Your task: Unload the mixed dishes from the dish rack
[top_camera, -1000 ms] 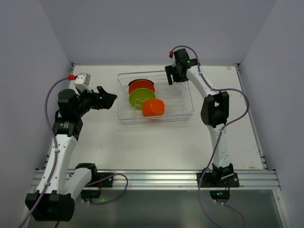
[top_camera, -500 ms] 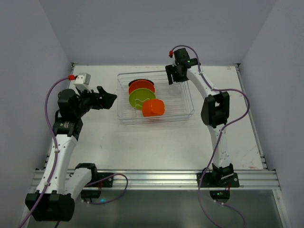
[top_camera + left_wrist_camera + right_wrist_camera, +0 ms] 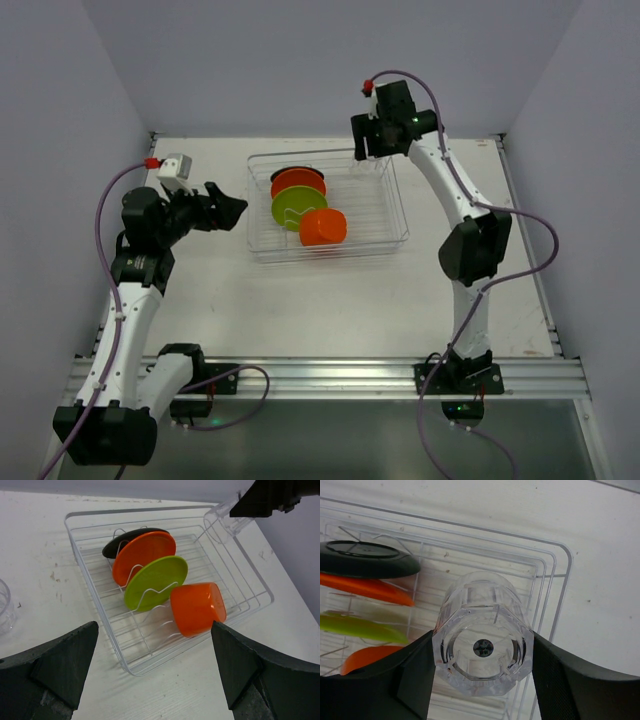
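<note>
The clear, faceted glass cup (image 3: 482,630) sits squarely between the jaws of the right gripper (image 3: 482,680). The jaws are closed partway and press on its two sides. The cup hangs tilted in the air, touching nothing else. Straight below the jaws is a corner of the big clear wire dish rack (image 3: 220,565), its rounded rim showing past the cup.

Off to one side of the jaws, three plates stand on edge in the rack's slots: the round black plate (image 3: 125,537), the round orange plate (image 3: 145,552) and the round lime green plate (image 3: 157,577). The orange plastic cup (image 3: 197,607) lies on its side just beyond the green one.

The left gripper (image 3: 155,665) hovers beside the rack, jaws spread wide and holding nothing, with the rack ahead between its fingers. Just outside one finger a second clear glass (image 3: 4,605) sits on the white table (image 3: 330,300), only its edge showing.

To my eye the step is carrying this cup out of the rack. It would go best with an even squeeze, since smooth glass slips. The cup should rise clear of the rim wire before any sideways travel and keep away from the black plate. Then it can be turned upright and lowered onto bare table before the jaws let go.
</note>
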